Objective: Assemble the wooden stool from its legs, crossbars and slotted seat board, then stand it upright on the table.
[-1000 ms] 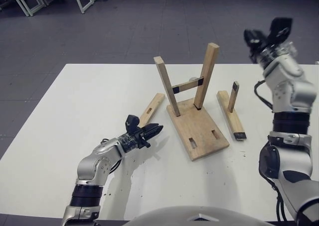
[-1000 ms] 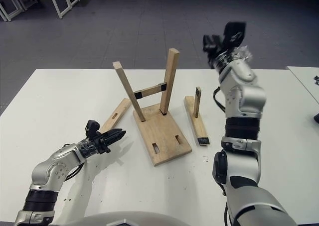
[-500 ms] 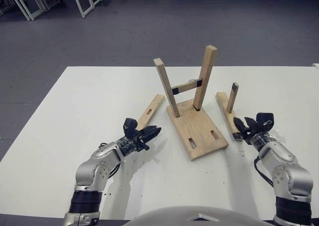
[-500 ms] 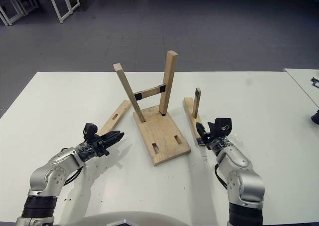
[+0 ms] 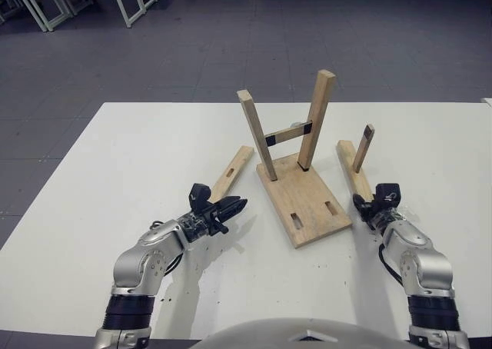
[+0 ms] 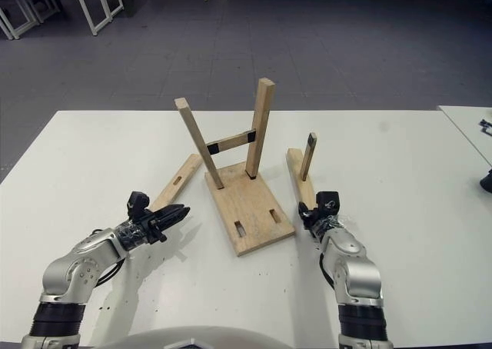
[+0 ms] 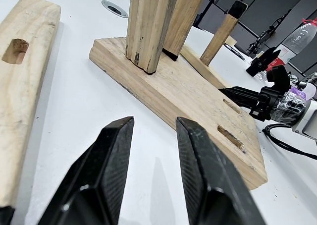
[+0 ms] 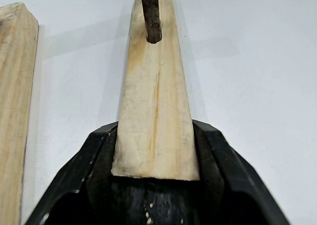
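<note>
**On the white table, a half-built stool and a pinched leg**

On the white table (image 5: pixel 115 149), with grey floor (image 5: pixel 231 34) beyond its far edge and white metal frames (image 5: pixel 46 3) standing at the back of the room, the seat board (image 5: pixel 307 203) lies flat near the middle. Two upright legs (image 5: pixel 257 134) rise from its far end, joined by a crossbar (image 5: pixel 288 135); two slots at its near end are unfilled.

A loose leg (image 5: pixel 233 171) lies flat just left of the board. The left gripper (image 5: pixel 231 208) sits low over the table by that leg's near end, fingers spread and holding nothing.

Right of the board lies a second loose leg (image 5: pixel 350 168) with a short crossbar (image 5: pixel 363 147) sticking up from it. The right gripper (image 8: pixel 156 155) pinches this leg's near end.

The board and its upright legs stand between the two grippers.
</note>
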